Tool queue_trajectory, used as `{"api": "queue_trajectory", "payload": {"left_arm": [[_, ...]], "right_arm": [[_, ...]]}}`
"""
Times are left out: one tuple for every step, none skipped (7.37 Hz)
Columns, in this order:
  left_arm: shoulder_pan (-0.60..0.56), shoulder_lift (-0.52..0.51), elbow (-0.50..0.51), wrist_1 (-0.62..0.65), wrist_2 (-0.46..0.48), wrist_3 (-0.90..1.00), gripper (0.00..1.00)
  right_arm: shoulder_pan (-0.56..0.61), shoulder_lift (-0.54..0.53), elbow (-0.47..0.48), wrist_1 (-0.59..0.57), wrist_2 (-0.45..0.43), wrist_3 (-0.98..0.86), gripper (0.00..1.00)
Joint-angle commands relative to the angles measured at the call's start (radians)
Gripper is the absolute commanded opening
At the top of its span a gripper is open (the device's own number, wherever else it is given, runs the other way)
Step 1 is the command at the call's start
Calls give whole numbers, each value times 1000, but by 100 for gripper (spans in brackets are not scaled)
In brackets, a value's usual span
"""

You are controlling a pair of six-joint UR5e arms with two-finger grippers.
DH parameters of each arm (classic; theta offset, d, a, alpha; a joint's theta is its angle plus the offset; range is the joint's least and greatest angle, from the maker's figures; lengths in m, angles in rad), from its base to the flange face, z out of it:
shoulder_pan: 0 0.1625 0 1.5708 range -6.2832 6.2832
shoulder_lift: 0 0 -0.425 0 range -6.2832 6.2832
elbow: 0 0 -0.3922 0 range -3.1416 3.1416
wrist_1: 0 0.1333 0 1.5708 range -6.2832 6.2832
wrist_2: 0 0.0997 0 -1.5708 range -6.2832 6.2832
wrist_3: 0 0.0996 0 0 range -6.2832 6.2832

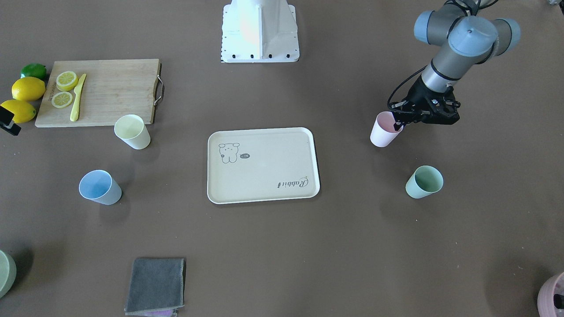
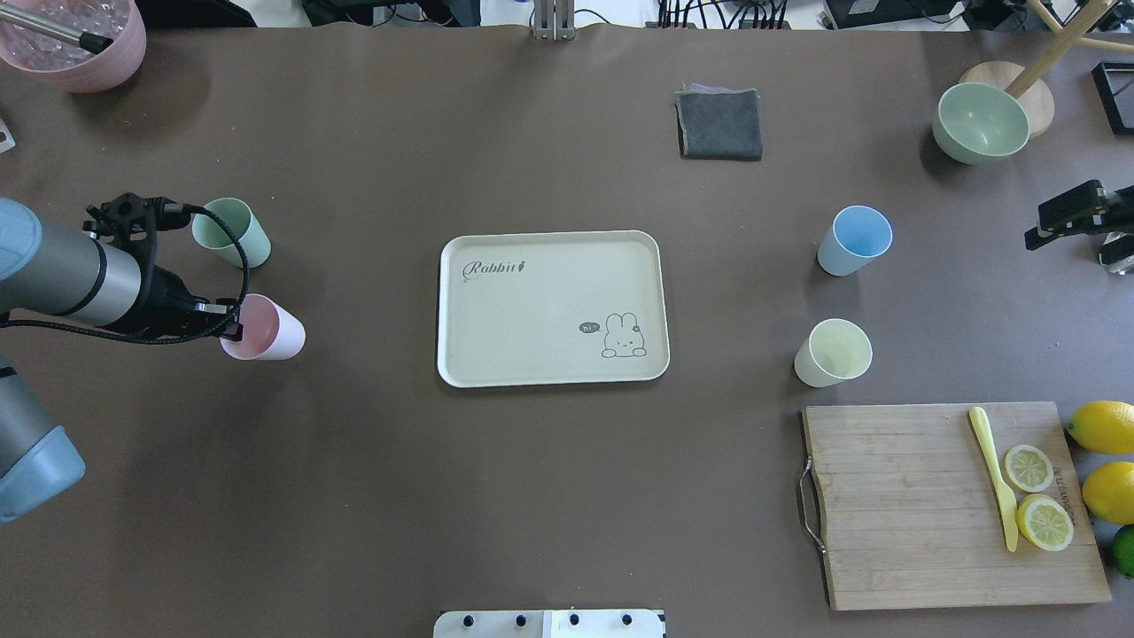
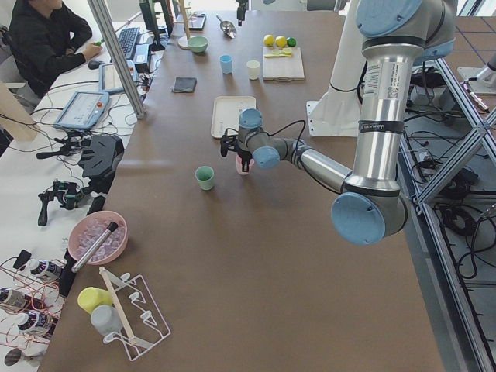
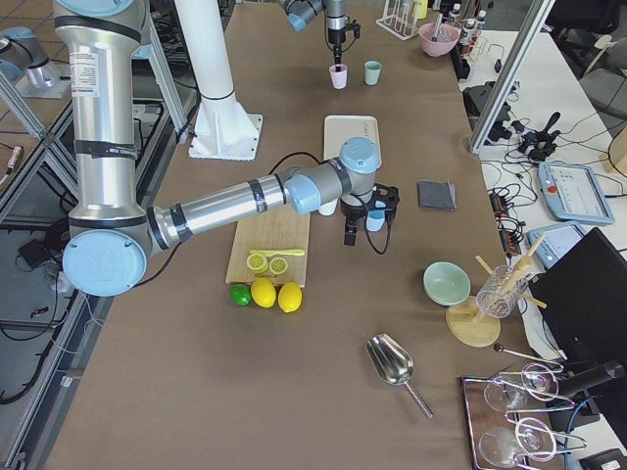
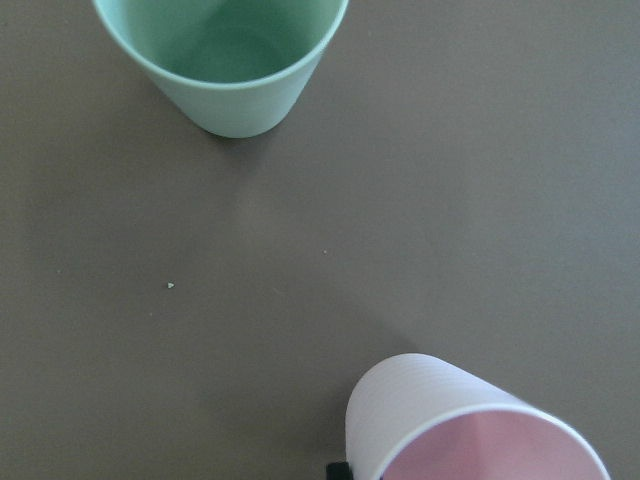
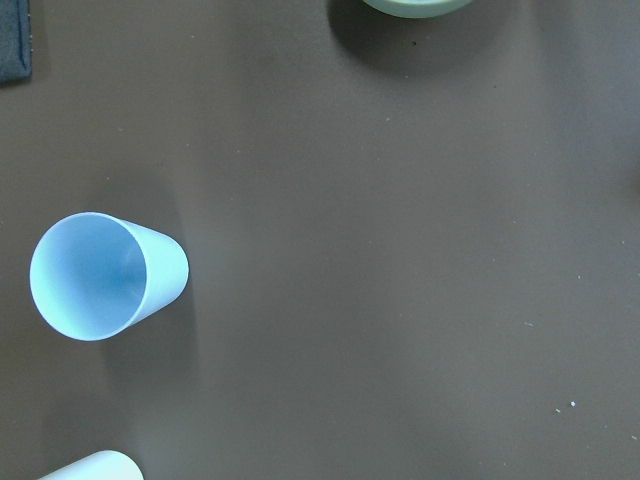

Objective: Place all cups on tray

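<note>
Left end effector (image 1: 400,125) straddles pink cup (image 1: 381,132) rim, one finger inside; whether it pinches yet, cannot tell. Cup low at worktop (image 1: 352,242), well apart from tray (image 1: 264,167). Risk: thin rim hold slips, cup tips toward green cup (image 1: 424,182).

A wide lane of bare tabletop (image 2: 372,301) is left between the pink cup (image 2: 266,330) and the tray (image 2: 532,310). That cup's only crowded by the mint cup (image 2: 232,232), parked near it on the far side.

brown table (image 2: 567,496), cluttered side benches (image 3: 46,232)
</note>
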Motion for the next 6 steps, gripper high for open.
{"api": "queue_trajectory", "payload": {"left_arm": [[-48,-153,-31,209,-40,-7,0],[-47,-260,-40,359,-34,-23,0],[-35,-310,-39,396,-5,-64,0],[17,-346,-22,397,30,-98,0],[63,-391,16,397,82,-127,0],[86,-424,44,396,98,-155,0]], "right_arm": [[-80,16,11,17,-75,78,100],[-159,27,8,104,-136,210,100],[-212,29,11,168,-152,278,100],[-271,50,13,177,-205,316,100],[-319,76,11,177,-236,340,100],[-351,101,11,175,-242,344,100]]}}
